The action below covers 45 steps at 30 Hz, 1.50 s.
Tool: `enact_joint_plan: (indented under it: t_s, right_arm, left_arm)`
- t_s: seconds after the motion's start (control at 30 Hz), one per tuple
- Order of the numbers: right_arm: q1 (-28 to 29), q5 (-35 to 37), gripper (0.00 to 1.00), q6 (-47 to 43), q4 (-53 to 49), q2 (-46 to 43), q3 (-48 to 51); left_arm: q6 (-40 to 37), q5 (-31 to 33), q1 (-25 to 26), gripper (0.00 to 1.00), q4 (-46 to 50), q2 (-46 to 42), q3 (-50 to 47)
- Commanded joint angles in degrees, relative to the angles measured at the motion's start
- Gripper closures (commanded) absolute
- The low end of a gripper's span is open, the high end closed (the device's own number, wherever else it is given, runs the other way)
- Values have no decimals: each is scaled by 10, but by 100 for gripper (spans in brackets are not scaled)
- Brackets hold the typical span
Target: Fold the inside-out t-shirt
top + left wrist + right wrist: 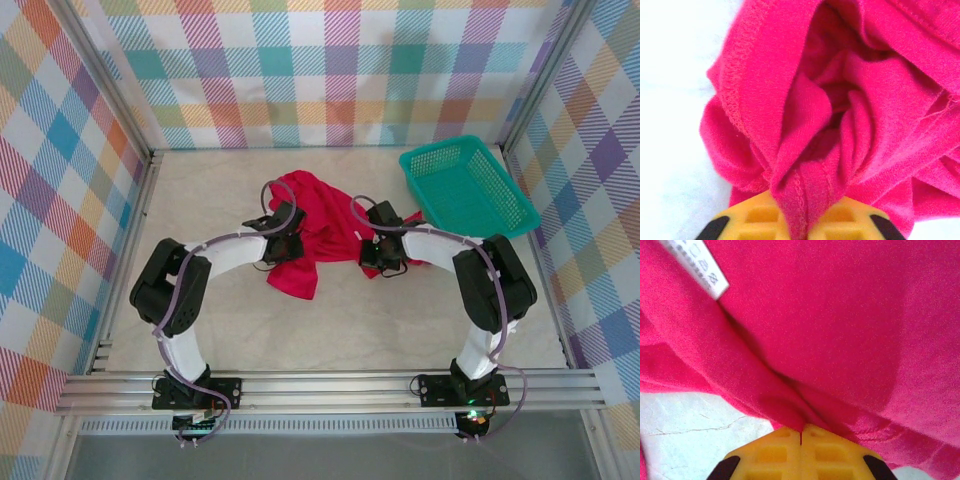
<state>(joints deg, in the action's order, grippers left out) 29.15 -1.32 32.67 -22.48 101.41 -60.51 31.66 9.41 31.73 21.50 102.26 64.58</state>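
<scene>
- Bases of the two arms sit bolted to an aluminium rail point(330, 385) along the near edge of the pale surface point(330, 330); the left arm point(175, 295) and right arm point(495, 290) each rise, bend at a black elbow and reach inward towards the middle
- Left end effector point(284, 238) sits at the left edge of the inside-out t-shirt point(310, 225); in the left wrist view its yellow fingertips point(757, 220) are closed on a bunched fold of the red cloth point(840, 100), which runs down between the two pads with a stitched seam showing; bare white surface point(670, 100) lies to the left of the bundle
- Right end effector point(378, 250) sits at the right edge of the same garment, well apart from the left one with red cloth between them; in the right wrist view its yellow pads point(770, 455) are pressed together, pinching a fold of the t-shirt point(840, 315) that converges at their tip; a small white label point(695, 262) with grey print lies on the cloth at the upper left, and a patch of pale surface point(690, 425) shows below the fabric
- T-shirt itself lies crumpled near the centre of the surface, bright red, with one flap hanging towards the near side between the arms and a rounder heap on the far side
- Teal mesh basket point(465, 190) stands at the far right of the surface, beyond the right end effector and just beside the shirt's right edge, tilted at an angle to the walls
- Checked cloth wall point(330, 70) in many colours closes the back and both sides
</scene>
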Motion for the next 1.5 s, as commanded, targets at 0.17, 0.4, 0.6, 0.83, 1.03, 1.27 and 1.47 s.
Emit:
enact_joint_plan:
  t_s: [0.17, 0.4, 0.6, 0.83, 1.03, 1.27, 1.47]
  right_arm:
    - [-4, 34, 100, -28, -81, -162, -64]
    - [-5, 63, 100, -46, -171, -272, -167]
    - [-9, 122, 100, -65, -225, -297, -258]
    - [-81, 97, 100, -76, -218, -218, -323]
    - [-109, 69, 100, -76, -215, -123, -394]
    - [-117, 63, 76, -76, -262, 15, -484]
    - [-84, -2, 38, -70, -248, -12, -370]
  left_arm:
    - [-25, 86, -29, 97, 150, -113, 38]
    - [-31, 89, -89, 100, 227, -223, 72]
    - [-24, 90, -146, 100, 252, -324, 95]
    - [-14, 76, -190, 100, 260, -301, 136]
    - [-1, 59, -228, 100, 262, -255, 157]
    - [52, -13, -291, 86, 281, -157, 162]
    - [50, -39, -292, 44, 235, -168, 62]
